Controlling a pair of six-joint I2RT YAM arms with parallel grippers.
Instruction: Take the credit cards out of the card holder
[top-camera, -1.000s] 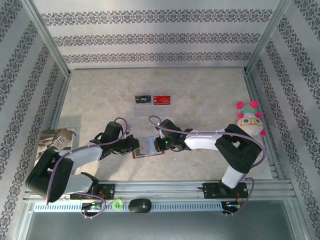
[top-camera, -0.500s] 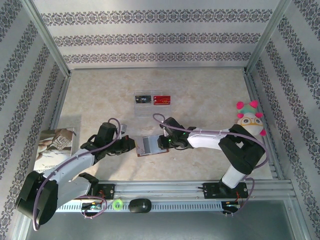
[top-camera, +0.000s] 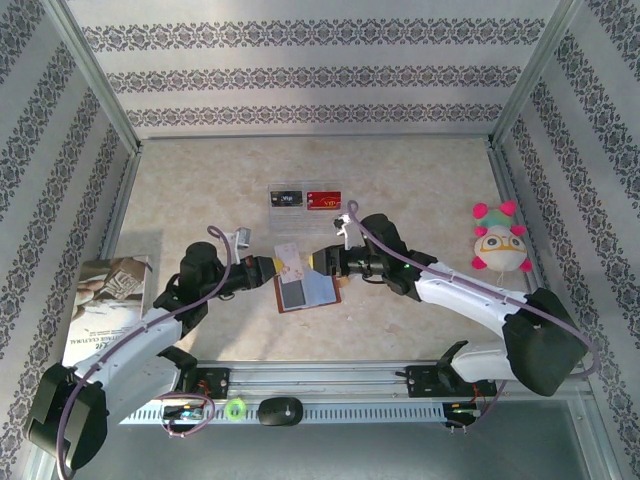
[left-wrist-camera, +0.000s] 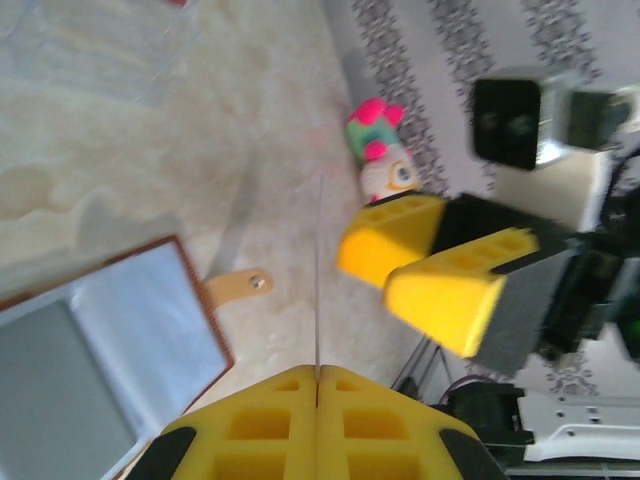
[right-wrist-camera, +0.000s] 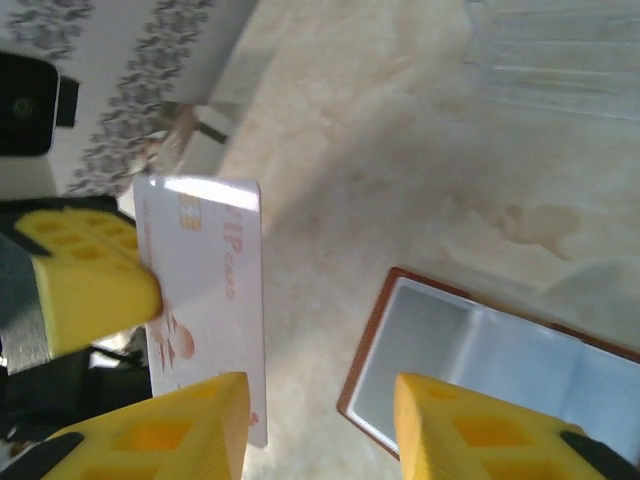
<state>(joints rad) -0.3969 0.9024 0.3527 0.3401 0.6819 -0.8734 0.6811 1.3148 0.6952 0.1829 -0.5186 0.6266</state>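
The card holder (top-camera: 305, 292), a brown wallet with grey-blue lining, lies open and flat on the table between the arms; it shows too in the left wrist view (left-wrist-camera: 100, 340) and the right wrist view (right-wrist-camera: 480, 345). My left gripper (top-camera: 268, 266) hangs above its left edge, shut on a pale credit card (top-camera: 290, 261) with pink print (right-wrist-camera: 205, 290). The left wrist view has that card edge-on (left-wrist-camera: 318, 260) between the closed fingers (left-wrist-camera: 318, 385). My right gripper (top-camera: 322, 260) faces it, open (right-wrist-camera: 320, 430), the card by its left finger. A black credit card (top-camera: 287, 198) and a red one (top-camera: 323, 200) lie further back.
A clear ridged plastic tray (top-camera: 305, 228) sits under and just in front of the two far cards. A plush toy (top-camera: 500, 243) stands at the right. A booklet (top-camera: 110, 290) lies at the left edge. Metal rails frame the table.
Both grippers have risen from the card holder and moved back. The left one now holds the pale card in the air. The right gripper has opened. The holder lies flat.
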